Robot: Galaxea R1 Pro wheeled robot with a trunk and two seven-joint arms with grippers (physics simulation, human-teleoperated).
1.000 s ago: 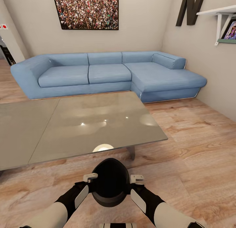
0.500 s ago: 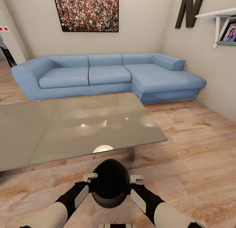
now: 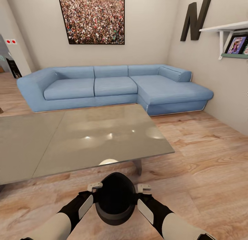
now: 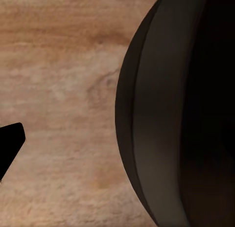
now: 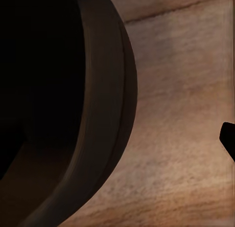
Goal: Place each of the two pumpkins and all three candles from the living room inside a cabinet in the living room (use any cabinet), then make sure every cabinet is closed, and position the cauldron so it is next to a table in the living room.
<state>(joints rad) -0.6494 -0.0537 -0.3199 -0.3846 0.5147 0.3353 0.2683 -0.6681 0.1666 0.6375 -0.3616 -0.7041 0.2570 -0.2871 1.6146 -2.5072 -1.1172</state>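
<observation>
The black cauldron (image 3: pixel 115 198) sits low in the head view, held between my two arms just in front of the grey glass table (image 3: pixel 86 136). My left gripper (image 3: pixel 94 187) is against its left side and my right gripper (image 3: pixel 144 188) against its right side. In the left wrist view the cauldron's outer wall (image 4: pixel 176 109) is very close, and one black fingertip (image 4: pixel 11 141) stands far off from it. The right wrist view looks at the rim and dark inside of the cauldron (image 5: pixel 63 100), with a fingertip (image 5: pixel 228 136) far to the side. Both grippers look open. Whether the cauldron touches the floor is unclear.
A blue corner sofa (image 3: pixel 113 86) stands behind the table against the back wall, under a framed crowd picture (image 3: pixel 93 19). A table leg (image 3: pixel 137 166) shows under the near edge. The wooden floor (image 3: pixel 206 157) lies to the right, with a wall shelf (image 3: pixel 227 29) above.
The whole head view has shifted: sofa, table and picture sit lower in frame, so the camera moved. The cauldron stays between my grippers.
</observation>
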